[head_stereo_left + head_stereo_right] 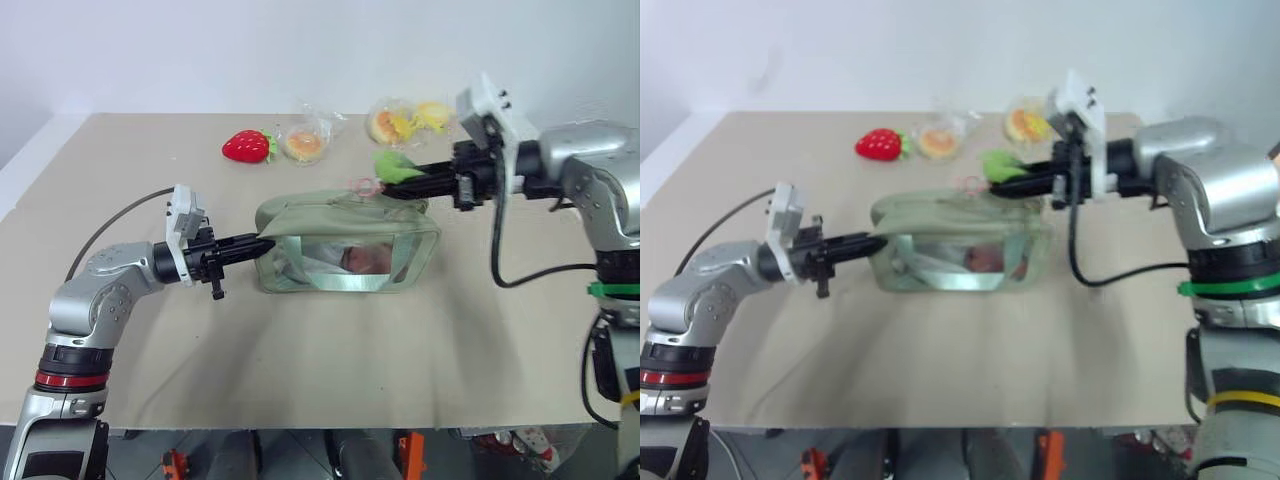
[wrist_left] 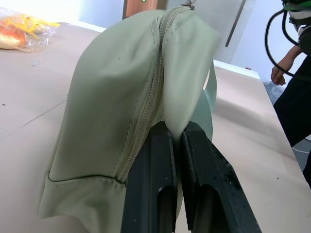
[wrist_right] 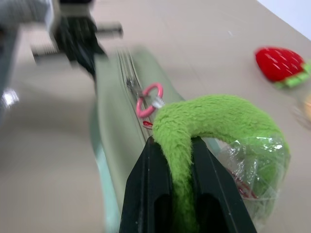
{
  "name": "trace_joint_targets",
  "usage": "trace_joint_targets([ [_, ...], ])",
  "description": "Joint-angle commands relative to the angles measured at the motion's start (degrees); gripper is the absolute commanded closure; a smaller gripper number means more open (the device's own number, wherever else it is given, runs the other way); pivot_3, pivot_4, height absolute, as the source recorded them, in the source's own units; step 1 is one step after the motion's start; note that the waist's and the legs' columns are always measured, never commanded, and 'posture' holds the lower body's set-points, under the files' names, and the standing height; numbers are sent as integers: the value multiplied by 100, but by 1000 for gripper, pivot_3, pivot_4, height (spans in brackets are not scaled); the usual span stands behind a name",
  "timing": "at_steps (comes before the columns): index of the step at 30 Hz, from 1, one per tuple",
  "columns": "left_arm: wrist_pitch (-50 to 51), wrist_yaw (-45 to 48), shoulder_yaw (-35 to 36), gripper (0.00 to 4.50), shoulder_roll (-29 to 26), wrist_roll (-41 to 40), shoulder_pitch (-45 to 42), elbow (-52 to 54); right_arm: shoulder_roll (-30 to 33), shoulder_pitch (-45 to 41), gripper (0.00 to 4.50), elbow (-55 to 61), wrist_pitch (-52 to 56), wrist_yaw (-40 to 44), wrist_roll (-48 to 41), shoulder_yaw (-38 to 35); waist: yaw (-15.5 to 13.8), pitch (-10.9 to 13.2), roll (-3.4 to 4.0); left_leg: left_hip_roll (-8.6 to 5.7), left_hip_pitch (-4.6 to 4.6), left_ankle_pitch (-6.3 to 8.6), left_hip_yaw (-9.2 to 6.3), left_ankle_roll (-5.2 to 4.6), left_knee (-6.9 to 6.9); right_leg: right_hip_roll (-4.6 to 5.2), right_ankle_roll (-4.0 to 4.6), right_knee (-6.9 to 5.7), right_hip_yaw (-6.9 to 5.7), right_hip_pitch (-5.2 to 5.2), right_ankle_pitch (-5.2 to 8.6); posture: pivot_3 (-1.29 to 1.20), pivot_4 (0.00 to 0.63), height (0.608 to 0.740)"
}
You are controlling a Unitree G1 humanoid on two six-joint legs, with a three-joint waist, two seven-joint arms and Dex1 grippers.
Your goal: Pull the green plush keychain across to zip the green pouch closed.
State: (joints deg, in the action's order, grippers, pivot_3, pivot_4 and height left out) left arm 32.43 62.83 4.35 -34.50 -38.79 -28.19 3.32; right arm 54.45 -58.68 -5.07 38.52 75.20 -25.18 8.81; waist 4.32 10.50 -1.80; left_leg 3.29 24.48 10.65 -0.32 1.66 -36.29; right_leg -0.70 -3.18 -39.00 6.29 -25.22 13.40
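Note:
The green pouch [image 1: 320, 213] stands in the middle of the table, its clear window [image 1: 340, 262] facing me. My left gripper [image 1: 264, 243] is shut on the fabric at the pouch's left end [image 2: 121, 97], beside the zip line. Over the pouch's right end, my right gripper [image 1: 395, 185] is shut on the green plush keychain [image 1: 397, 166]. In the right wrist view the lime plush [image 3: 214, 121] curls out from between the fingers [image 3: 146, 184]. A pink clip [image 3: 148, 99] links it to the zip on top of the pouch.
A red plush strawberry [image 1: 247, 146] and clear-wrapped pastries [image 1: 305, 143] [image 1: 388, 122] lie along the table's far side. A person's arm [image 2: 286, 63] shows beyond the table's near edge. Bare tabletop [image 1: 330, 350] lies in front of the pouch.

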Motion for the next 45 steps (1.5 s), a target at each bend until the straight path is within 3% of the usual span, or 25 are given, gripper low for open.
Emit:
trace_joint_targets([
  [1,43,-24,32,4500,-46,37,68,-7,599,92,4442,-301,-1174,249,714,-188,0,0,0,0,-1,0,0,0,0,0,0,0,0,0,0,0,150,740],
  [11,26,35,-26,4500,-9,51,13,-99,1203,-237,4442,-2043,-3384,-369,2448,-144,7,3,5,-3,-15,-2,13,2,-1,4,12,0,9,2,-1,0,150,740],
  [16,17,40,-22,4500,-10,32,32,-94,1344,486,4442,-2066,-4382,-736,3083,-10,-14,3,5,-9,-12,-1,13,3,1,9,8,0,10,6,10,0,150,740],
  [23,44,15,9,4500,-31,-8,87,-43,858,2156,4442,-1035,-4952,-1273,3515,262,8,1,18,-15,-14,5,16,7,8,14,-19,-2,18,6,6,0,150,740],
  [31,100,-56,43,4500,-44,-78,136,51,27,2517,4442,-1182,-5481,-2193,4565,824,30,-3,10,-12,-43,-3,12,9,-8,7,3,-3,17,29,-6,0,150,740],
  [37,154,-132,67,4500,-44,-132,168,108,-44,2848,4442,-767,-5737,-1670,4363,988,32,-7,0,-11,-63,-7,11,13,-6,5,5,-3,20,47,-7,0,150,740],
  [40,228,-242,110,4500,-7,-191,143,66,-118,2812,4442,-635,-5443,-1523,4135,815,33,-3,-7,-10,-115,-4,9,12,9,4,13,-3,18,98,9,0,150,740],
  [45,348,-619,205,4500,58,-188,79,-49,32,2479,4442,-801,-4783,-1159,3615,360,35,-2,-6,-10,-119,-4,8,12,17,3,15,-3,17,99,10,0,150,740],
])
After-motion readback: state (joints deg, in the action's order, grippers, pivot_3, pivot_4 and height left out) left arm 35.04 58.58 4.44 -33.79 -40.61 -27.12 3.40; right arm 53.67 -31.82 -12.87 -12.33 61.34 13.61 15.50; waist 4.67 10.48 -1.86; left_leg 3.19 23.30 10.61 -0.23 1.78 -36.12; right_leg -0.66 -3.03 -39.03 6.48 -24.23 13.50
